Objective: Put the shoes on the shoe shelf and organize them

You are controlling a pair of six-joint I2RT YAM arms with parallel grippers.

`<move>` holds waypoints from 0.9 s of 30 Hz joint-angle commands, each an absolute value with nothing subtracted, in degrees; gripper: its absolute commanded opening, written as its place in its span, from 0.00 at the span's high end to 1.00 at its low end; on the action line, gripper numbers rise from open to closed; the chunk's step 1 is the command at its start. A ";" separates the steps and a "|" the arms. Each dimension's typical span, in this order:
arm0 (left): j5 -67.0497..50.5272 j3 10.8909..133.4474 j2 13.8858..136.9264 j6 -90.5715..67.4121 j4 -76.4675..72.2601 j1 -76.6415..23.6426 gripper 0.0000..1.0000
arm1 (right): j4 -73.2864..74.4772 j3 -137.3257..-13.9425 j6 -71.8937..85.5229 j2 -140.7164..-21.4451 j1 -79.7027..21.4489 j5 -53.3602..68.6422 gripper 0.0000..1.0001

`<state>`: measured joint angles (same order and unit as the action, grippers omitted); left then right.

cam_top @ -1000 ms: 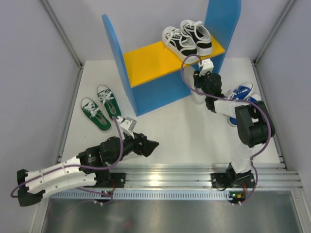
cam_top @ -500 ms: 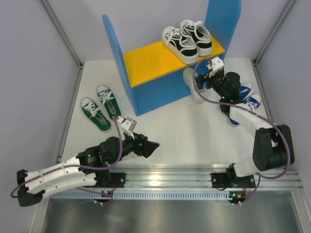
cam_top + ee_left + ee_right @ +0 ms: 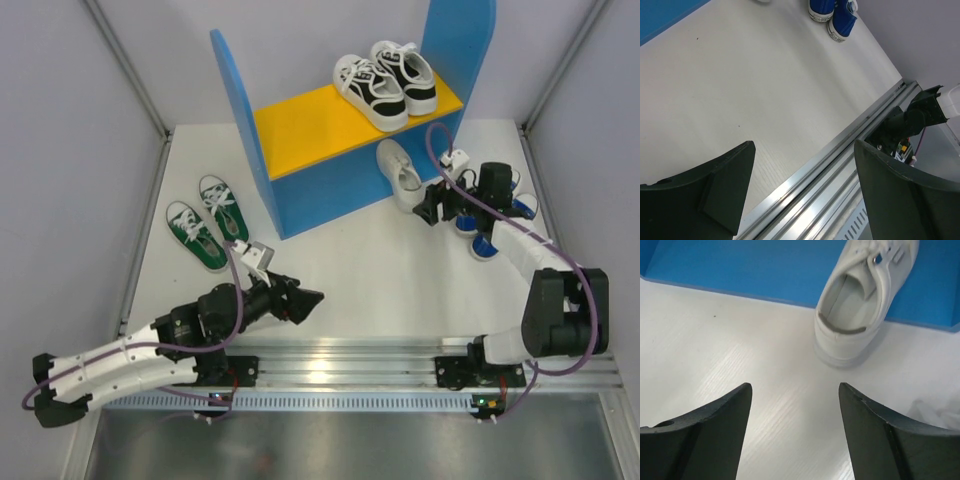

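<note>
White shoe [image 3: 856, 315], green pair [image 3: 218, 207], blue pair [image 3: 841, 21] with seemingly white soles.

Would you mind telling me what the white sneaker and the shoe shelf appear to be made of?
The white sneaker looks like smooth matte synthetic leather, judging by its even, uncreased heel. The shoe shelf seems painted or laminated board: flat panels in uniform blue and orange-yellow; wood or plastic, I cannot tell.

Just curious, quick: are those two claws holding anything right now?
Left gripper: open, empty.
Right gripper: open, empty, pointed at the white shoe.
</note>
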<state>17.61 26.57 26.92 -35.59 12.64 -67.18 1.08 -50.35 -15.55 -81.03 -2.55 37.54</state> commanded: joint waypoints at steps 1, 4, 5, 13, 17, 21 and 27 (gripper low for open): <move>17.93 26.90 24.62 -34.80 12.39 -67.32 0.14 | 0.53 -48.43 -9.68 -81.65 -2.02 36.57 0.30; 18.19 25.85 22.42 -35.15 12.39 -67.32 0.15 | -3.24 -48.51 -7.92 -84.45 -2.11 33.58 0.33; 18.37 25.58 21.98 -35.33 12.39 -67.32 0.14 | -3.86 -48.60 -7.56 -85.25 -2.28 32.97 0.34; 18.81 24.61 19.25 -36.21 13.36 -67.32 0.14 | -10.10 -51.85 -4.05 -92.72 -4.13 24.17 0.39; 19.25 24.70 19.16 -36.21 13.89 -67.32 0.14 | -9.49 -54.66 -3.96 -95.97 -4.48 22.15 0.43; 19.86 24.78 19.51 -35.86 13.97 -67.32 0.14 | -9.75 -56.25 -4.04 -97.20 -4.48 21.80 0.48; 20.65 24.96 20.30 -35.16 13.89 -67.32 0.14 | -8.79 -58.71 -5.36 -98.88 -4.75 23.73 0.62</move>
